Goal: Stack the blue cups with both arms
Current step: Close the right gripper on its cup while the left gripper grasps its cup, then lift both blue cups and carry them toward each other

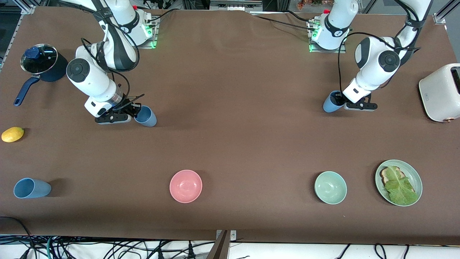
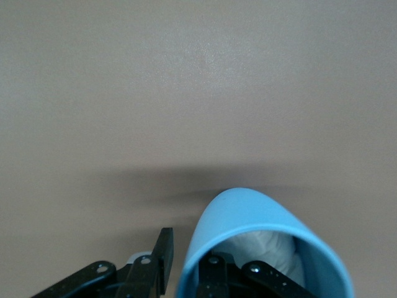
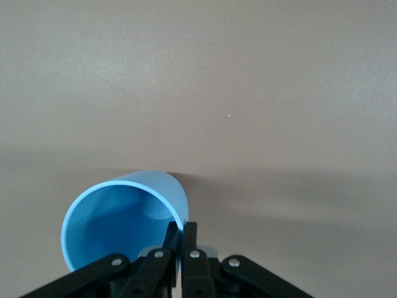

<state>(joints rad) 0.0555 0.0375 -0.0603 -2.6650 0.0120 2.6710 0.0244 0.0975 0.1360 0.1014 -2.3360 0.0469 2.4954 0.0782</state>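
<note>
My right gripper (image 1: 137,111) is shut on the rim of a blue cup (image 1: 146,116), which it holds tilted, raised over the table. In the right wrist view both fingers (image 3: 172,234) pinch the wall of that cup (image 3: 118,217). My left gripper (image 1: 340,102) is at a second blue cup (image 1: 331,103) with a whitish inside, which leans. In the left wrist view one finger (image 2: 164,245) stands outside that cup (image 2: 248,214) with a gap to the wall, and the other is inside; the gripper (image 2: 189,249) is open. A third blue cup (image 1: 31,188) lies on its side near the front edge, at the right arm's end.
A pink bowl (image 1: 185,186), a green bowl (image 1: 330,187) and a green plate (image 1: 417,178) with lettuce and toast lie near the front edge. A navy lidded saucepan (image 1: 40,64) and a lemon (image 1: 12,134) are at the right arm's end. A white toaster (image 1: 440,91) is at the left arm's end.
</note>
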